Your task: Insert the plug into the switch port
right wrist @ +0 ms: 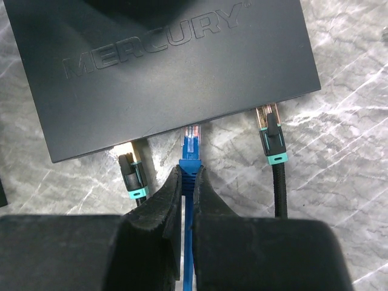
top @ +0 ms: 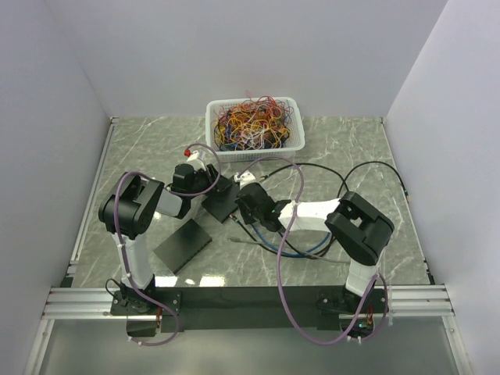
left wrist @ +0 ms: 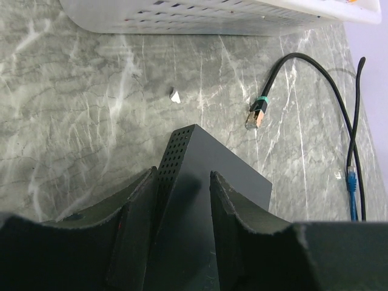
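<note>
Right wrist view shows the right tool (right wrist: 189, 176) pinching the blue plug (right wrist: 192, 140) just at the switch (right wrist: 163, 66) edge, so it should push straight and level while the left tool (left wrist: 183, 176) clamps the switch.

White basket (top: 258, 148) at far edge of counter (top: 351, 148), heaped with tangled coloured wires (top: 250, 125). Small white scrap (left wrist: 175, 96) just in front of basket. Black cable (left wrist: 273, 77) front-right of basket. Flat black panel (top: 183, 245) well in front of basket, leftward.
</note>
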`<control>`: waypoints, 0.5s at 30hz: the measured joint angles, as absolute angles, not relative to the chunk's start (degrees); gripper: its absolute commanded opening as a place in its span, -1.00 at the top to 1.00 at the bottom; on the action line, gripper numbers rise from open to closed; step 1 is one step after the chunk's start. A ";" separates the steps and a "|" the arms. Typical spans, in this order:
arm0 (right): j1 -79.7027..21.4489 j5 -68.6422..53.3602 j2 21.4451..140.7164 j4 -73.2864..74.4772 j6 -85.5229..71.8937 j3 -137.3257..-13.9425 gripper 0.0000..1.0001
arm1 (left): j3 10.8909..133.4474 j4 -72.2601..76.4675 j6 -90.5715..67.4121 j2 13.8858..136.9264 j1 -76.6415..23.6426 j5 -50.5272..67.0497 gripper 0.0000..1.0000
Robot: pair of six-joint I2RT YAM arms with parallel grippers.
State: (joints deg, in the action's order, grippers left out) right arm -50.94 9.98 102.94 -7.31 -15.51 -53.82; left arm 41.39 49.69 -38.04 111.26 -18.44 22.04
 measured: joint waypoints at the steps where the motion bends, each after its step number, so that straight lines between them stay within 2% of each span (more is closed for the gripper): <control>1: -51.22 10.57 102.94 -7.70 -15.29 -53.65 1.00 | 41.39 49.71 -37.85 111.26 -18.44 22.02 0.10; 15: -53.95 16.51 104.55 -12.47 -7.79 -52.75 1.00 | 42.59 48.66 -34.59 111.90 -18.31 22.70 0.10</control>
State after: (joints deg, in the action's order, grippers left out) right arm -53.95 16.51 104.55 -12.47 -7.79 -52.75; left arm 42.59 48.66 -34.59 111.90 -18.31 22.70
